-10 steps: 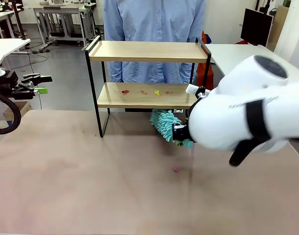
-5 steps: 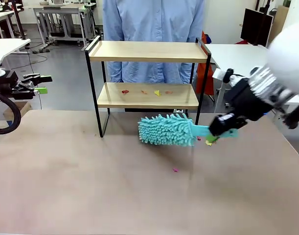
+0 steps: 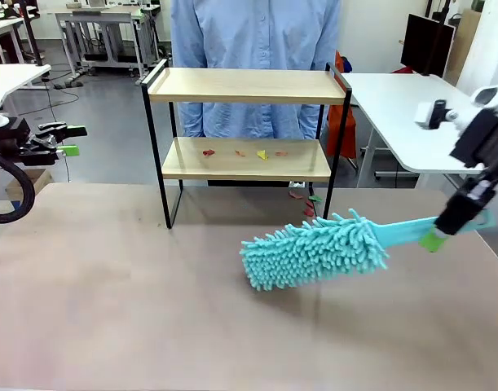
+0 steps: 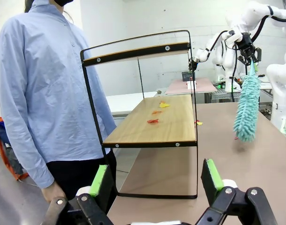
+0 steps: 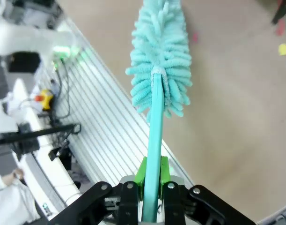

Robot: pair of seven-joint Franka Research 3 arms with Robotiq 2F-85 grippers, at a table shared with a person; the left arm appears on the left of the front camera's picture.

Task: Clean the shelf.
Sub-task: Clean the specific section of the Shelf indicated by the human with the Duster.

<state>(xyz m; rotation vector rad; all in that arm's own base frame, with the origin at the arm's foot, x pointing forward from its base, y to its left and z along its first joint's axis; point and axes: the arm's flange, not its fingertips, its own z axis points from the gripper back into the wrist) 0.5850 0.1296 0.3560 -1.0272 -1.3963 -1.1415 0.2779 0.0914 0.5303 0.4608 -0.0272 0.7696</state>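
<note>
Right gripper [image 3: 434, 236] clamped on the handle of a teal microfibre duster [image 3: 314, 248], head out ahead of it, apart from the two-tier shelf [image 3: 244, 85] beyond; left gripper [image 3: 69, 140] hovers, jaws apart; a hard sweep could topple the shelf.

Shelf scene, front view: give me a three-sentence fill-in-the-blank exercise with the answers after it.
The right pincer is shut on the ____ of the turquoise duster.
Coloured scraps lie on the shelf's ____ board.
The left pincer stands ____, holding nothing.
Missing words: handle; lower; open.
</note>
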